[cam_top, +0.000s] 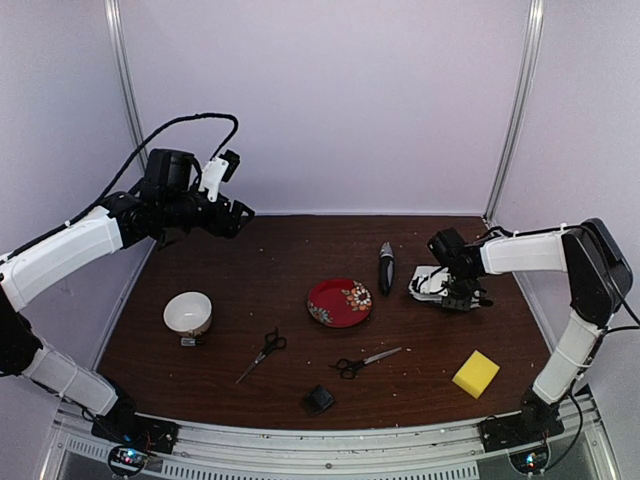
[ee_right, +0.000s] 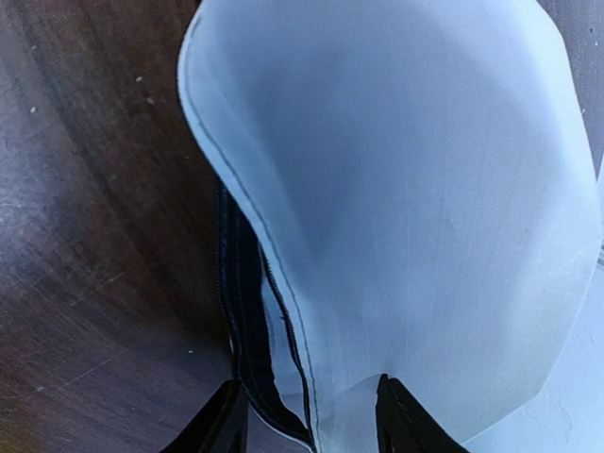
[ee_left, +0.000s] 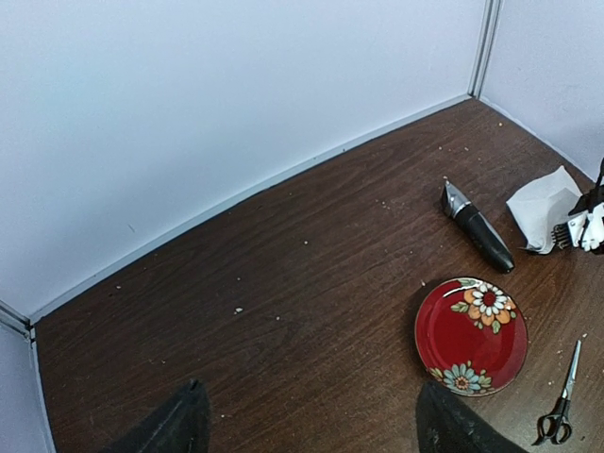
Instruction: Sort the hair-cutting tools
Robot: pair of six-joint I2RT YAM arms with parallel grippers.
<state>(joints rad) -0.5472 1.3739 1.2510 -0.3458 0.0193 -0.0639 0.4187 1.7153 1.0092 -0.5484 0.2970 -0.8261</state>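
Observation:
The slim black-and-grey clipper (cam_top: pixel 386 268) (ee_left: pixel 477 226) lies behind the red plate. One pair of black-handled scissors (cam_top: pixel 262 354) lies left of centre near the front. A second pair (cam_top: pixel 365 362) (ee_left: pixel 562 406) lies to its right. The small black attachment block (cam_top: pixel 319 400) sits by the front edge. My left gripper (cam_top: pixel 238 215) (ee_left: pixel 311 429) hangs open, high over the back left, holding nothing. My right gripper (cam_top: pixel 458 296) (ee_right: pixel 311 425) is low at a white zipped pouch (cam_top: pixel 428 280) (ee_right: pixel 406 208). Its fingers stand apart astride the pouch's zipper edge.
A red flowered plate (cam_top: pixel 339 302) (ee_left: pixel 470 334) sits mid-table. A white bowl (cam_top: pixel 187 313) stands at the left. A yellow sponge (cam_top: pixel 476 373) lies front right. White walls close the back and sides.

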